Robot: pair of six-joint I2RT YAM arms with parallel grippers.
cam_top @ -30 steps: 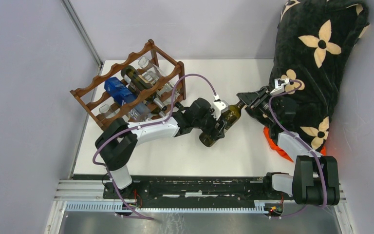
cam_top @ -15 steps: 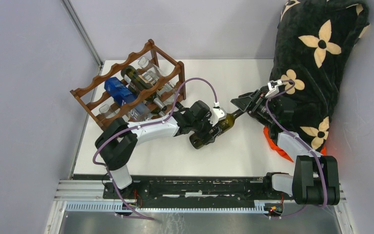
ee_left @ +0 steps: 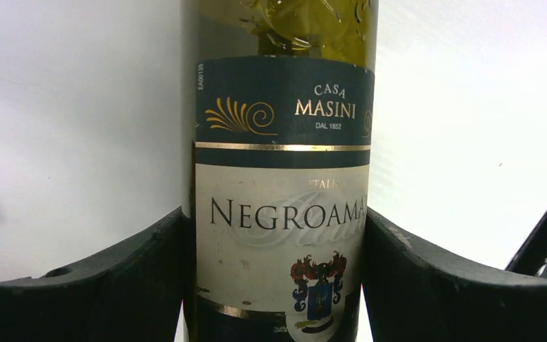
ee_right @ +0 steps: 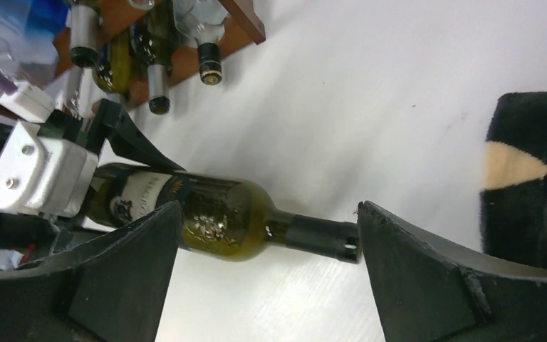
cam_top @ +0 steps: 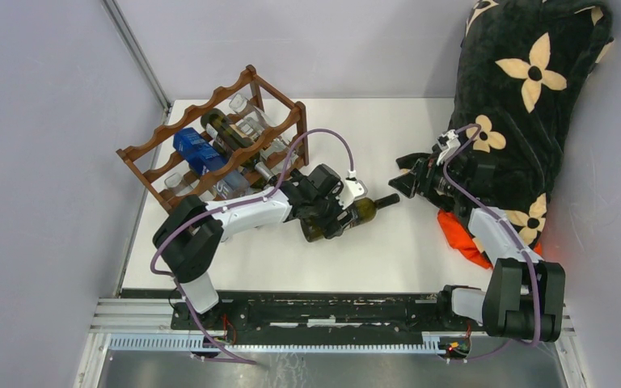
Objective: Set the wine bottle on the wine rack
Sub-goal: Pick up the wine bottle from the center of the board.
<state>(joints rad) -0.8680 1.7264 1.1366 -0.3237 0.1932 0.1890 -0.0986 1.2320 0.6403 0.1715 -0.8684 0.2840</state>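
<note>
Clamping the wine bottle (cam_top: 365, 209), left hand (cam_top: 326, 221) holds its neck toward spread right hand (cam_top: 401, 179).

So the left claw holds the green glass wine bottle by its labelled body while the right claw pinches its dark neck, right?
Not quite. The right gripper is open and has no hold on the neck; the top view shows it standing apart from the green glass wine bottle. The left gripper does hold the labelled body.

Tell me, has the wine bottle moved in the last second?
Yes. The wine bottle, held in the left gripper, has shifted left, closer to the wine rack.
</note>
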